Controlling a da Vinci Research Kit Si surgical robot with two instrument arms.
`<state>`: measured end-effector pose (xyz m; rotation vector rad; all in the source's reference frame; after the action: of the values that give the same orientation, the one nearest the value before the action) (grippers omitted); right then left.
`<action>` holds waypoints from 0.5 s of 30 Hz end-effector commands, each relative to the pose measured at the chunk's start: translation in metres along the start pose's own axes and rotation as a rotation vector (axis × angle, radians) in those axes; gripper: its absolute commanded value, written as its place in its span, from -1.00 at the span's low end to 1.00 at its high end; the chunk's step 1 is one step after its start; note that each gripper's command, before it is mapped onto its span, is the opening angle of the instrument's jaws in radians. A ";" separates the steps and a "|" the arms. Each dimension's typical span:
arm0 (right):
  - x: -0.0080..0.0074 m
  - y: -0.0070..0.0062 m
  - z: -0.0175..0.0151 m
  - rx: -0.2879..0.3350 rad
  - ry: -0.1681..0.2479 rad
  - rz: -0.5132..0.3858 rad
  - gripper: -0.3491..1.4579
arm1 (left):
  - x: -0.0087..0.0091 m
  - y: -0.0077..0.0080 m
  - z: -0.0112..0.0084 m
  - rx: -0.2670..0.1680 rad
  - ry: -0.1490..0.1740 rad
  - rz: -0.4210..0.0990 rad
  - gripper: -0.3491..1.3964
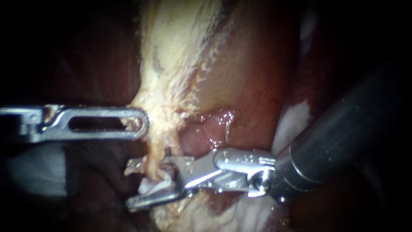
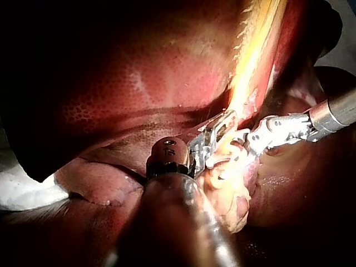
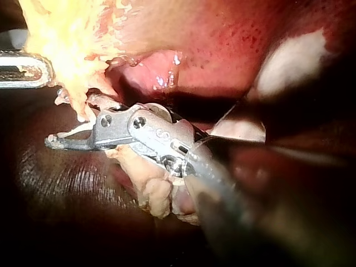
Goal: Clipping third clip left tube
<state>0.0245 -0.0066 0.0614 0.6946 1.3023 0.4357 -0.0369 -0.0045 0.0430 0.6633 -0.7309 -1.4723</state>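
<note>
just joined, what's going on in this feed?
The left instrument has its jaws shut on the edge of the pale fatty tissue, apparently holding it taut. The right instrument has its jaws open around a pale strand that hangs from that tissue. They have not closed on it. I can't tell whether a clip is loaded.

The right instrument (image 1: 154,182) straddles the pale tube (image 1: 156,141); the left instrument (image 1: 139,123) touches the tube's left side.

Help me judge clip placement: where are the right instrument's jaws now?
Endoscope view, lower centre: the right instrument, entering from the right, has its open jaws astride the pale strand, just below the left instrument.
</note>
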 end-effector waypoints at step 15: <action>0.0012 0.0005 -0.0016 -0.017 -0.001 0.016 -0.17 | 0.0000 0.0000 0.0000 -0.001 0.000 0.000 -1.00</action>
<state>0.0233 -0.0049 0.0605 0.6919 1.2906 0.4609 -0.0369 -0.0045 0.0430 0.6626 -0.7301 -1.4728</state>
